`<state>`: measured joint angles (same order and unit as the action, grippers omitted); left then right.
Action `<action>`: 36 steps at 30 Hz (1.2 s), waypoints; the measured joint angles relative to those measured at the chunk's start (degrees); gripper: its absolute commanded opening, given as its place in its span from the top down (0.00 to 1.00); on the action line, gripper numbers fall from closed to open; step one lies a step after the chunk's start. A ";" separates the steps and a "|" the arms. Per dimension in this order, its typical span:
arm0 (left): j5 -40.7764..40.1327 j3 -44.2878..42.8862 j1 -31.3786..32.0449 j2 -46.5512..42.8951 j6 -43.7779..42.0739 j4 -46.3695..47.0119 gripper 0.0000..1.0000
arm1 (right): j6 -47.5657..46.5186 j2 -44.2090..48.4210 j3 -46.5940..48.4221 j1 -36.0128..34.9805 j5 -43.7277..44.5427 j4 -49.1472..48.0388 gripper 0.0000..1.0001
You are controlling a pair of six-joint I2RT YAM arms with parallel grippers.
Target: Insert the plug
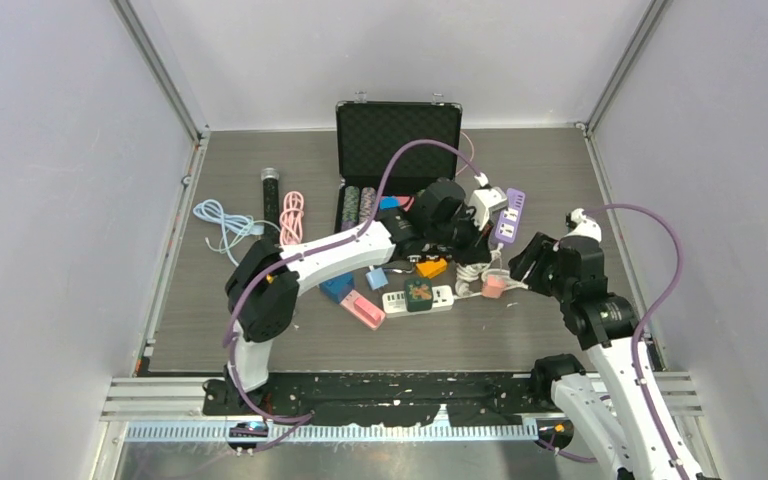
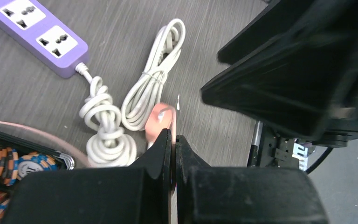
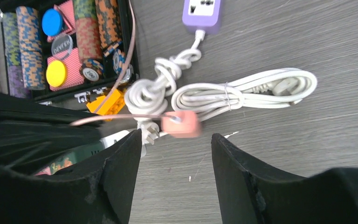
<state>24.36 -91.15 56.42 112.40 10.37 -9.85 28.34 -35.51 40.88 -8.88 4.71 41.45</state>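
A small pink plug [image 1: 494,286] hangs on a thin pink cable [image 3: 121,117] well above the table, blurred in both wrist views. My left gripper [image 2: 173,137] is shut on that cable, with the plug [image 2: 158,122] just beyond its fingertips. My right gripper [image 3: 176,144] is open and empty, with the plug [image 3: 182,123] just ahead of the gap between its fingers. A purple power strip [image 1: 509,216] lies behind the plug and also shows in the left wrist view [image 2: 37,32]. A white power strip [image 1: 415,298] lies to the plug's left.
A bundled white cable [image 3: 242,91] and a knotted white cord [image 2: 105,128] lie under the plug; a white pronged plug [image 3: 150,133] sits by my right gripper's left finger. An open black case of poker chips [image 1: 398,140] stands behind. Loose cables [image 1: 290,215] lie at the left.
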 measured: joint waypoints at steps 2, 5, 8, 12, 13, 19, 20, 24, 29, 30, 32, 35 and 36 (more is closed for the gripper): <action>0.35 0.00 -0.33 -1.60 0.42 0.00 1.00 | -0.11 -0.13 -2.78 0.00 -1.42 -2.60 0.43; 0.35 0.00 -0.48 -2.64 1.25 0.02 1.00 | 0.35 0.09 -6.88 0.00 -3.39 -6.56 0.44; 0.11 0.22 -0.46 -2.64 1.49 -0.57 1.00 | 0.79 0.28 -10.58 -0.09 -4.57 -10.32 0.43; -1.11 0.31 -0.46 -2.64 2.01 -2.23 1.00 | 0.92 -1.57 -12.52 -0.87 -5.84 -13.86 0.38; -1.55 0.31 -0.46 -2.64 2.40 -2.47 1.00 | 0.87 -2.43 -12.55 -1.38 -6.10 -14.93 0.35; -3.63 0.31 -0.48 -2.64 4.11 -3.34 1.00 | 1.14 -8.72 -12.33 -9.77 -3.54 -18.84 0.32; -4.20 0.31 -0.48 -2.64 4.33 -3.45 1.00 | 1.40 -10.32 -12.00 -12.04 -1.88 -18.86 0.33; -6.43 0.35 -0.98 -2.64 5.27 -4.04 1.00 | 4.02 -17.20 -10.10 -18.21 4.92 -18.75 0.33; -7.48 1.11 -1.11 -3.02 6.54 -4.15 1.00 | 7.76 -18.49 -10.05 -19.98 11.52 -18.80 0.33; -7.45 1.44 -1.09 -3.30 7.06 -4.17 1.00 | 8.50 -18.49 -10.05 -20.13 12.59 -19.06 0.34; -7.39 1.64 -1.01 -3.69 7.69 -4.20 1.00 | 9.99 -18.49 -10.05 -20.31 14.45 -19.61 0.35; -7.13 1.73 -0.98 -4.37 9.07 -4.22 1.00 | 11.96 -18.75 -10.08 -20.33 16.39 -20.55 0.36; -6.99 1.73 -0.98 -4.63 9.57 -4.17 1.00 | 12.59 -19.06 -10.08 -20.41 17.03 -20.87 0.36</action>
<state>17.37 -89.43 55.44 107.77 19.94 -14.02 40.93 -54.57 30.81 -29.30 21.74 20.58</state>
